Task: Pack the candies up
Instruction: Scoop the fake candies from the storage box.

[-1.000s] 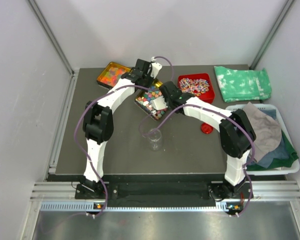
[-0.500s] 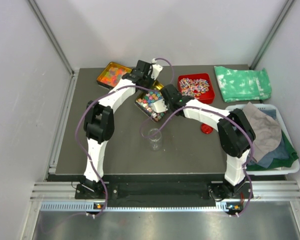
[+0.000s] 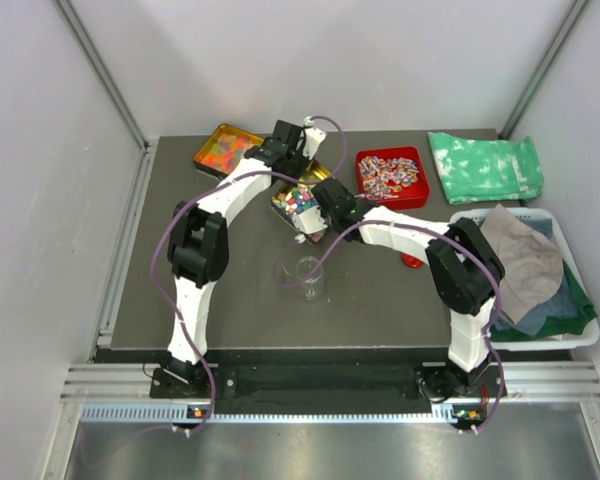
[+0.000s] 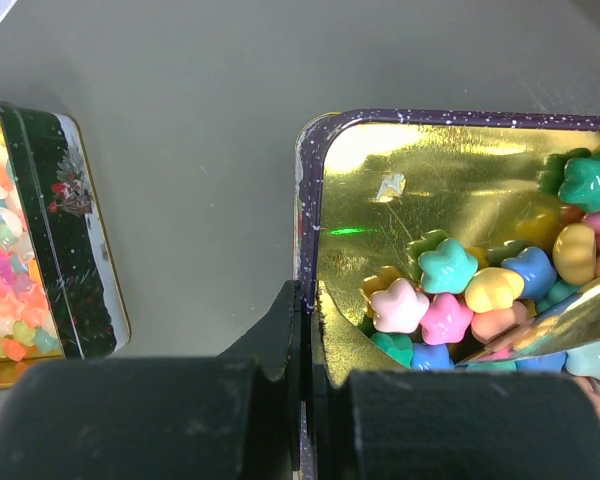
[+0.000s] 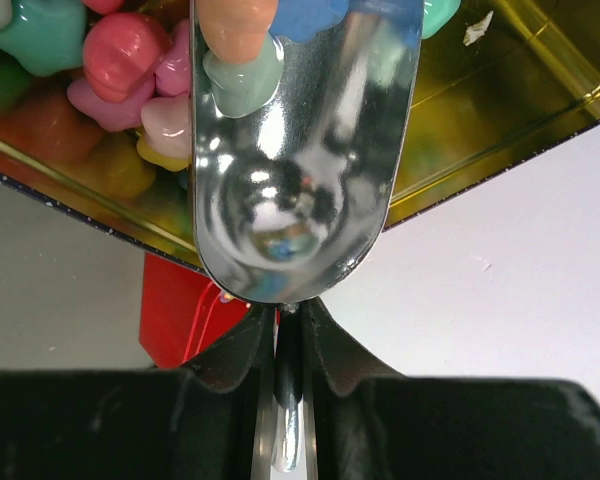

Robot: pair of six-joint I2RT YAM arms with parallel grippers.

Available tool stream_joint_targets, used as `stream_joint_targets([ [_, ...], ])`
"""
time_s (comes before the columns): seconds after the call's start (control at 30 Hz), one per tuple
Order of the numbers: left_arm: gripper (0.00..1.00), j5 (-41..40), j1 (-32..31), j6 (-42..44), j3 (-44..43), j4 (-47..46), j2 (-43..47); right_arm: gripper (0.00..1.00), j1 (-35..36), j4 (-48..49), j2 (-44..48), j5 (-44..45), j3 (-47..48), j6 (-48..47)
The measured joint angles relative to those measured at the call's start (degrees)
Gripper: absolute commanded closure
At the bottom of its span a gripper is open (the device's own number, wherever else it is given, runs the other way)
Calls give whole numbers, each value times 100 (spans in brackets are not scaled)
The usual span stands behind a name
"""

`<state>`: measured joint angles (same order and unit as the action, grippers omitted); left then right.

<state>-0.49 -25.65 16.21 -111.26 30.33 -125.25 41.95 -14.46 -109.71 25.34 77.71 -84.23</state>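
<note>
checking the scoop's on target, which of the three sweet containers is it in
The scoop is in the middle tin, gold inside with a purple rim, holding pastel candies, its rim pinched by the left gripper; not the dark-sided tin or red tray.

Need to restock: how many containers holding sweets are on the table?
3: left tin at the table's far-left corner, middle tin between the arms, red tray right of it. None looks hidden.

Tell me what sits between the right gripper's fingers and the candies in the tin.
A shiny metal scoop: the right gripper clamps its handle, and its bowl reaches into the candies in the gold-lined tin. The right wrist view shows this.
</note>
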Motion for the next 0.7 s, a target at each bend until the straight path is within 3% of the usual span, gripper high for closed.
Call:
stream_joint_targets([
  [0.7, 100, -125, 11, -173, 26, -31, 0, 100, 168, -1078, -636, -81, 1027, 1333],
])
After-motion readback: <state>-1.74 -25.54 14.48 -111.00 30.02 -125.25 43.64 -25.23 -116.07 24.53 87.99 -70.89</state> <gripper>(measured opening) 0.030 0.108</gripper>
